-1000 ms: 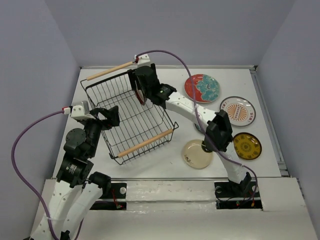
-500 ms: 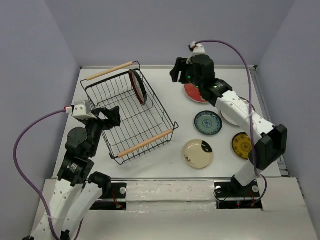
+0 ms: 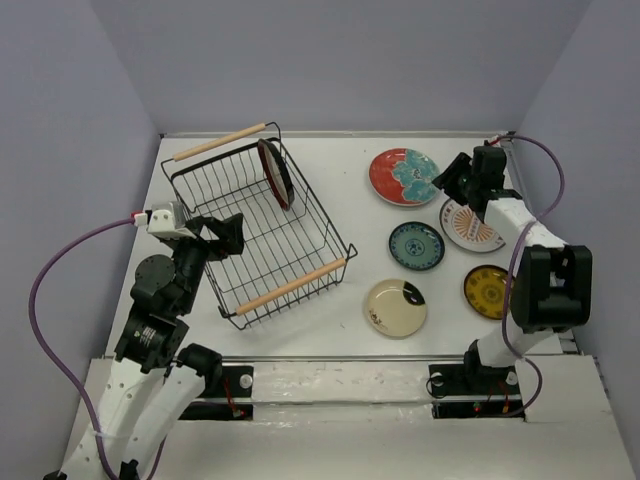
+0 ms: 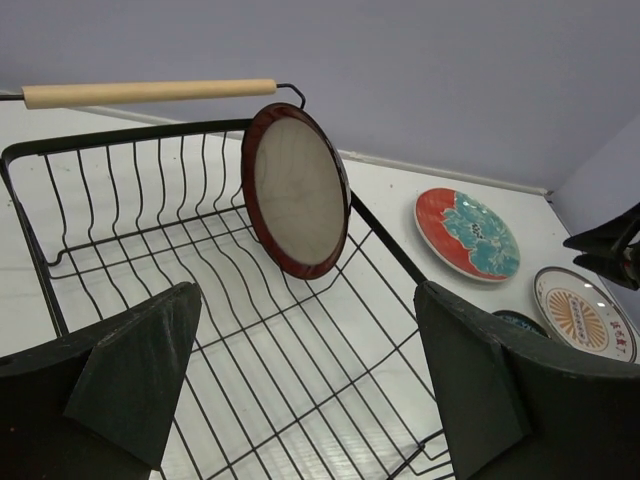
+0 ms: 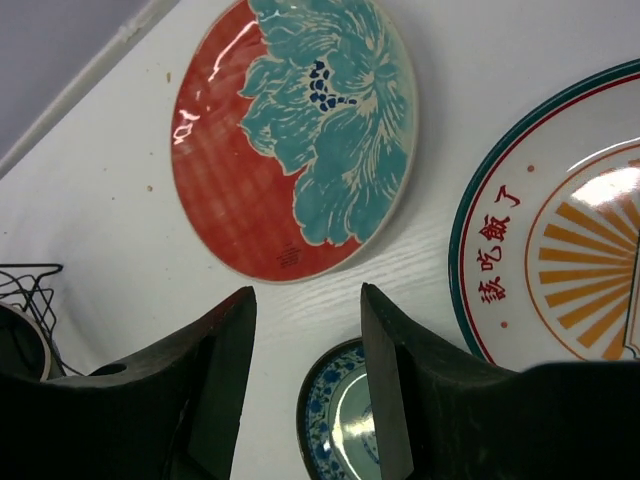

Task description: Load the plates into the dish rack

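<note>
Red-and-teal floral plate lay flat on the table, right of the dish rack. Right gripper hung above its near edge, jaws spread, empty; left gripper also spread. Advise pinching the rim squarely.

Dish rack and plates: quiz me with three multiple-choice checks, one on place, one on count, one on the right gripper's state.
1. Where is the maroon-rimmed plate? A lying flat; B standing on edge in the dish rack; C stacked on another plate.
2. How many plates lie on the table? A three; B four; C five.
3. The right gripper is: A open, holding nothing; B shut on a plate; C shut on a handle.
B: it stands on its rim inside the wires. C: floral, sunburst, teal-blue, yellow, cream. A: bare table shows between its fingers.
</note>
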`<action>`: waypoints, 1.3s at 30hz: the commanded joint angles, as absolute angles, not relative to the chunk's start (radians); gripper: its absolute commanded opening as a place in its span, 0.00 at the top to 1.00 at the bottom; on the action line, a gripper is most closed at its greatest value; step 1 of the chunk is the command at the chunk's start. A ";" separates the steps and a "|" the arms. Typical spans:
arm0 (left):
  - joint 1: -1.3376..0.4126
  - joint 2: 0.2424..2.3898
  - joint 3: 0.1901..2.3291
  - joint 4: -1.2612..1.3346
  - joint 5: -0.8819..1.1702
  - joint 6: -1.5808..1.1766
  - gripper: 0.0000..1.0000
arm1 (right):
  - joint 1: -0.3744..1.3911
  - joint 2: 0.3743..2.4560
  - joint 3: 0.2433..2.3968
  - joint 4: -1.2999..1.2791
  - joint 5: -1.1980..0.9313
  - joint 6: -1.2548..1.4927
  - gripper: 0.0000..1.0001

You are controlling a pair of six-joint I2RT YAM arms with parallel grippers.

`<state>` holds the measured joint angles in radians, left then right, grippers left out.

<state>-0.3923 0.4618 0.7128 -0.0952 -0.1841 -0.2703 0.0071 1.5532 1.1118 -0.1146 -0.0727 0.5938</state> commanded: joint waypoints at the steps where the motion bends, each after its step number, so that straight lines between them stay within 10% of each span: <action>1: -0.402 0.468 0.706 -0.041 -0.179 -0.258 0.01 | -0.015 1.709 1.236 -0.011 -0.140 0.634 0.48; 29: -0.407 0.506 0.710 -0.041 -0.160 -0.250 0.01 | -0.172 2.402 1.879 -0.285 -0.752 0.414 0.50; 39: -0.407 0.512 0.710 -0.041 -0.158 -0.249 0.01 | -0.172 2.340 1.870 -0.230 -0.784 0.489 0.93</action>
